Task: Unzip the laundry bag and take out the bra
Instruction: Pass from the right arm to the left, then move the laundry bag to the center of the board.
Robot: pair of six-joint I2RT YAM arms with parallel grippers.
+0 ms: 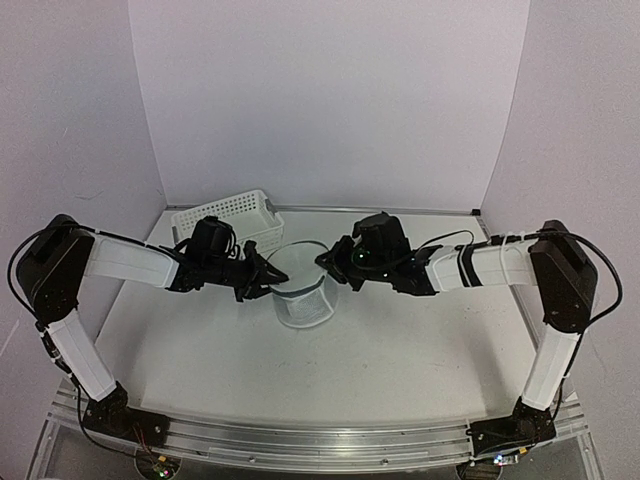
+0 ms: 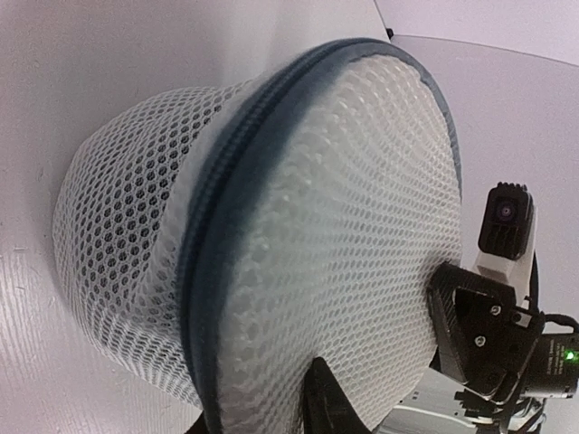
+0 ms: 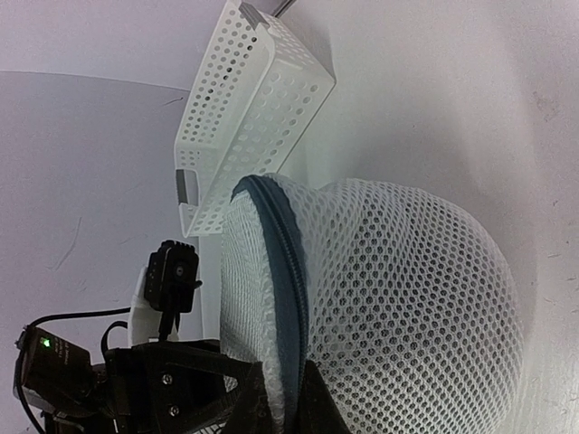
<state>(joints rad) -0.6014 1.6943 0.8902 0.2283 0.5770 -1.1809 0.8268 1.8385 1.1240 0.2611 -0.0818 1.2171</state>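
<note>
Basket [image 1: 225, 212]: stood behind left pincer [image 1: 268, 272].
Right pincer [image 1: 325, 262]: closed on rim of laundry bag [image 1: 303, 300].
Left pincer: at opposite rim; grip unclear, fingers cropped.
Bag interior: was indistinct.

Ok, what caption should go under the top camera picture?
Left fingers and right fingers are at opposite sides of the bag's rim, basket behind.
</note>
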